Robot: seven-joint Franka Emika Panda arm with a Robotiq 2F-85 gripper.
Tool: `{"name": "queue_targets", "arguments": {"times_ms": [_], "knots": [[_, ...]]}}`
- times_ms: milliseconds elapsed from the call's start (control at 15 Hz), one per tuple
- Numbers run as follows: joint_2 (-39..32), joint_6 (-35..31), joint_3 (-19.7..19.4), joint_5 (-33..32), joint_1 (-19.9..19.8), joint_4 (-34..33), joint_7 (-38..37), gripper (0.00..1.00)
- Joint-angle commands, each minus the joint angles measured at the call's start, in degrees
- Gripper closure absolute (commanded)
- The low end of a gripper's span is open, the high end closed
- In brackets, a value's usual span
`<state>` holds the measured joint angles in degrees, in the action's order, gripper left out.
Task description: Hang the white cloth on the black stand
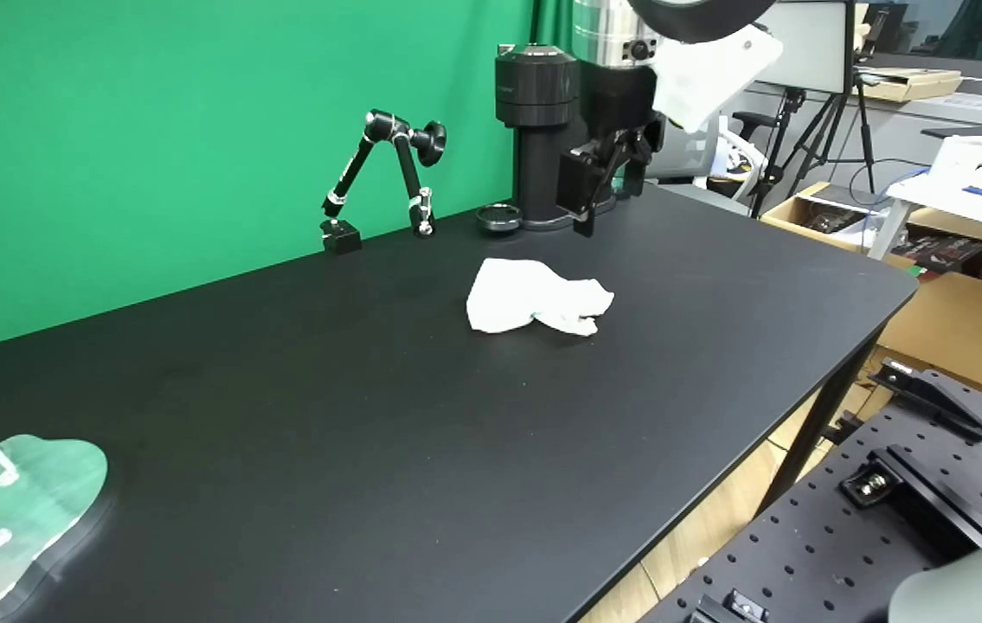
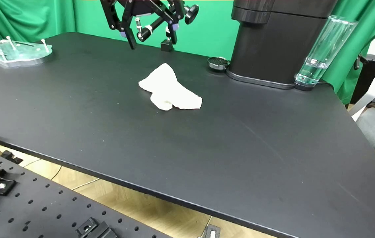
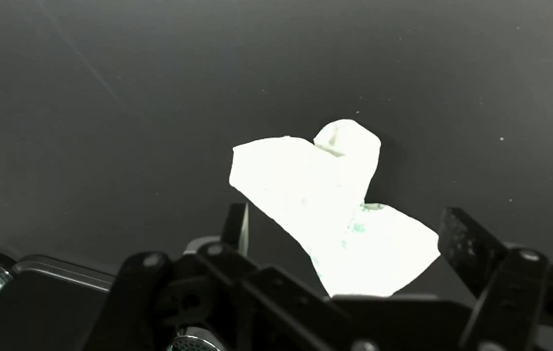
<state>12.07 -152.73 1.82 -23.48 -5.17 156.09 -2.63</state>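
White cloth, loosely bunched, lies on the black table | gripper hangs above the table, its 2 fingers spread wide | in the wrist view, the cloth shows partly between them | black jointed stand stands well apart from the cloth, near the green backdrop

Gripper points down, well above the surface; fingers spread wide apart. Appears near the surface's far edge in both exterior views. Silver wrist section upright, directly over the gripper.
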Motion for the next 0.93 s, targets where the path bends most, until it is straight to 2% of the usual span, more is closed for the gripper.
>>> {"name": "queue_targets", "arguments": {"times_ms": [0, 267, 467, 600, 867], "knots": [[0.08, 0.06, 0.06, 0.11, 0.05, -0.03, 0.00, 0.00], [-4.68, -1.46, -1.90, 2.82, -0.09, -0.27, 2.93, 0.00], [-11.21, -5.83, -5.01, 11.32, 1.18, -0.56, 13.89, 0.00], [-15.71, -7.77, -5.54, 14.45, 0.49, -1.77, 18.63, 0.00], [-22.71, -13.71, -6.74, 10.57, -0.27, -4.57, 18.66, 0.00]]}}
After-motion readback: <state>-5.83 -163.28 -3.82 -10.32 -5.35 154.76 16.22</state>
